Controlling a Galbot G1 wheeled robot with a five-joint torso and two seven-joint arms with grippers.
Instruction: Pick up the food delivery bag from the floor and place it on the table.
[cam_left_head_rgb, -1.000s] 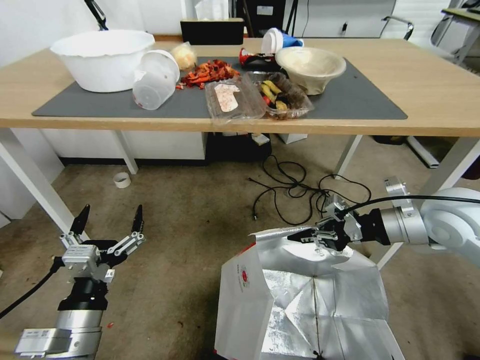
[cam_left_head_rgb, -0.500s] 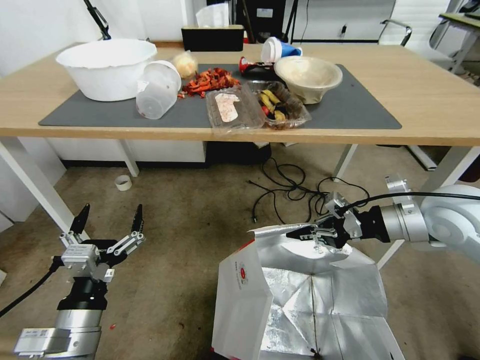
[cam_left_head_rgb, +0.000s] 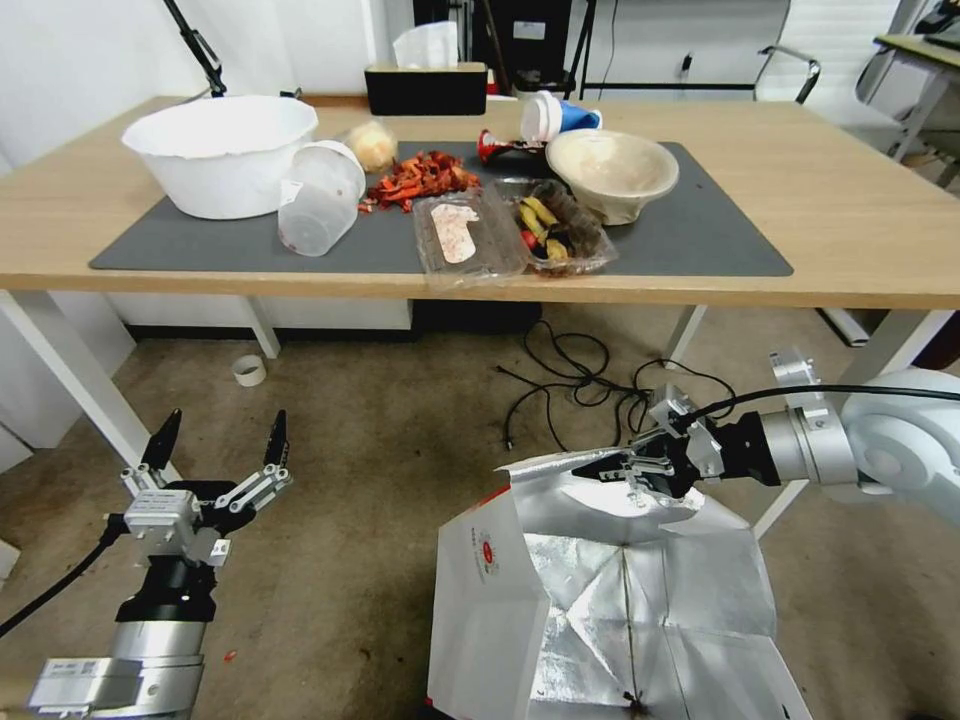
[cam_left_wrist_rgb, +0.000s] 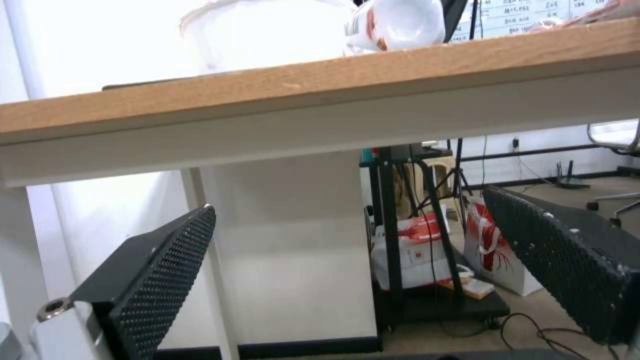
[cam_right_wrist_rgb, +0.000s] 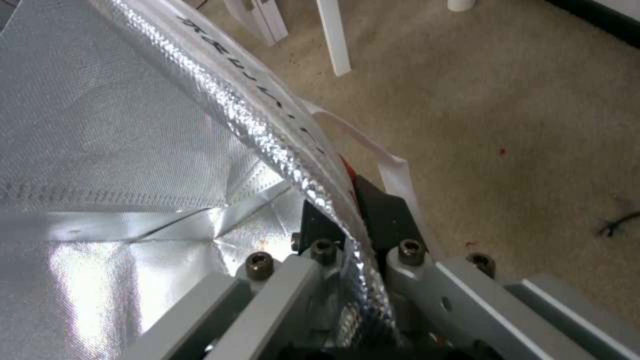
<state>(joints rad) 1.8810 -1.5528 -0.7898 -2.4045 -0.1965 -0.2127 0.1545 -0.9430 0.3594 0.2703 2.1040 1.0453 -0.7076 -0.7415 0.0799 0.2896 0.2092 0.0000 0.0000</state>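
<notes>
**Right pincer clamped on the rim of the bag, low before the surface**

The food delivery bag (cam_left_head_rgb: 600, 610) hung open from the right pincer, near the robot and to the right, with its silver lining turned up. On its white left side there was a small round red logo (cam_left_head_rgb: 489, 552) with some small print beside it, too small to read. In the right wrist view a line of dark characters ran along the folded rim (cam_right_wrist_rgb: 267, 125) of the bag; I could not read them. A white strap handle (cam_right_wrist_rgb: 393, 170) hung just outside this rim.

The right pincer (cam_left_head_rgb: 605, 468) reached in from the right and was closed on the far rim of the bag, one finger inside and one outside the foil. The left pincer (cam_left_head_rgb: 218, 440) waited low on the left, its fingers wide apart and holding nothing.

The surface (cam_left_head_rgb: 860, 220) stood beyond, with a dark grey mat (cam_left_head_rgb: 700, 230). On the mat were a large white bowl (cam_left_head_rgb: 220, 150), a clear cup on its side (cam_left_head_rgb: 318, 198), red food scraps (cam_left_head_rgb: 418, 178), two clear trays (cam_left_head_rgb: 512, 230) at the near edge and a beige bowl (cam_left_head_rgb: 612, 172). Black cables (cam_left_head_rgb: 580, 385) lay on the floor between the bag and the surface, and a small roll of tape (cam_left_head_rgb: 249, 370) lay by the left leg.
</notes>
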